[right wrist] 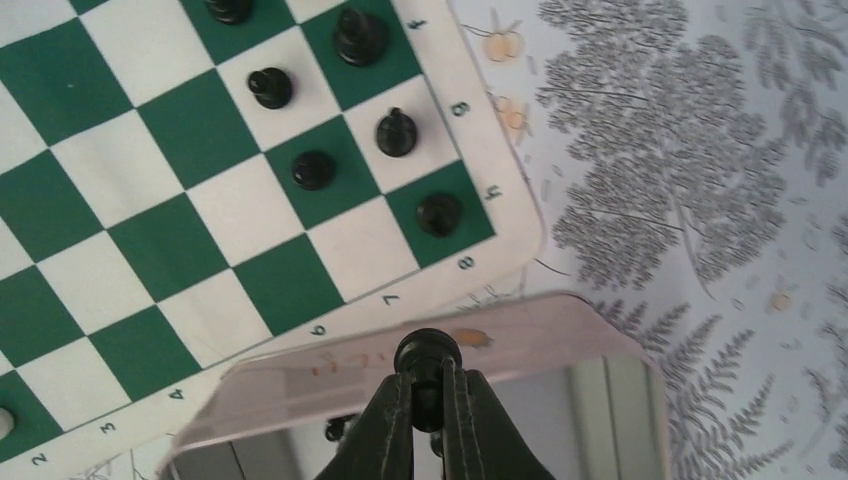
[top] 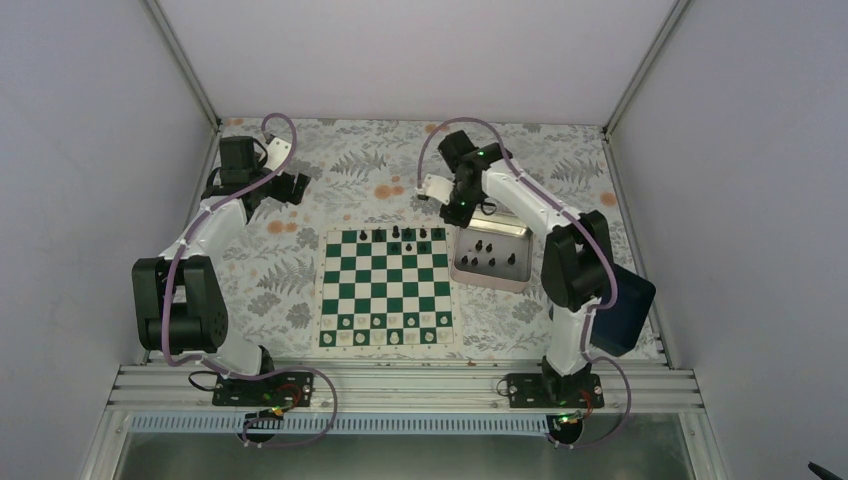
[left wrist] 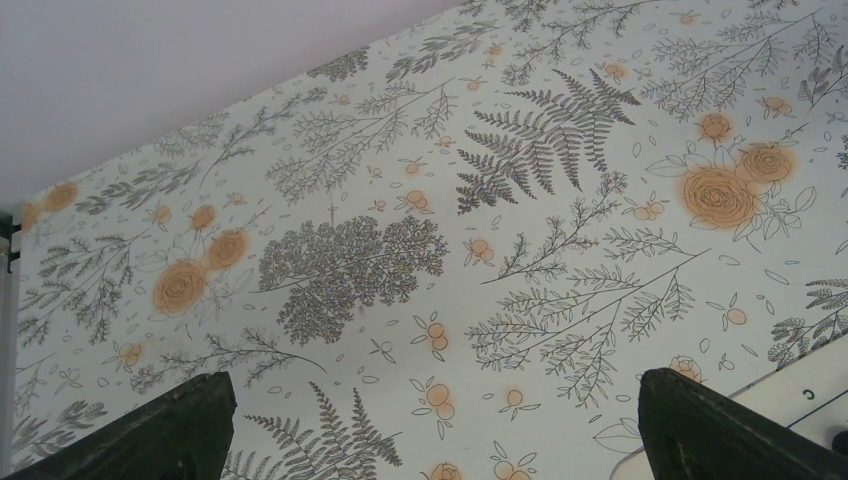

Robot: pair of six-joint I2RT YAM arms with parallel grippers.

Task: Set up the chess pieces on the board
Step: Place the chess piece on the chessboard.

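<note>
The green-and-white board (top: 386,288) lies mid-table, with several black chess pieces (top: 397,233) along its far rows. In the right wrist view the board's corner (right wrist: 230,200) shows several black pieces (right wrist: 313,169) on its squares. My right gripper (right wrist: 428,385) is shut on a small black chess piece (right wrist: 428,352), held above the rim of the silvery tray (right wrist: 560,325). From above, the right gripper (top: 463,210) hangs over the tray's far left corner. My left gripper (left wrist: 430,420) (top: 292,187) is open over bare patterned cloth, far left of the board.
The silvery tray (top: 520,278) right of the board holds several more black pieces (top: 490,262). A dark blue box (top: 622,310) sits by the right arm's base. Small white pieces (top: 395,337) stand on the board's near rows. Grey walls enclose the floral cloth.
</note>
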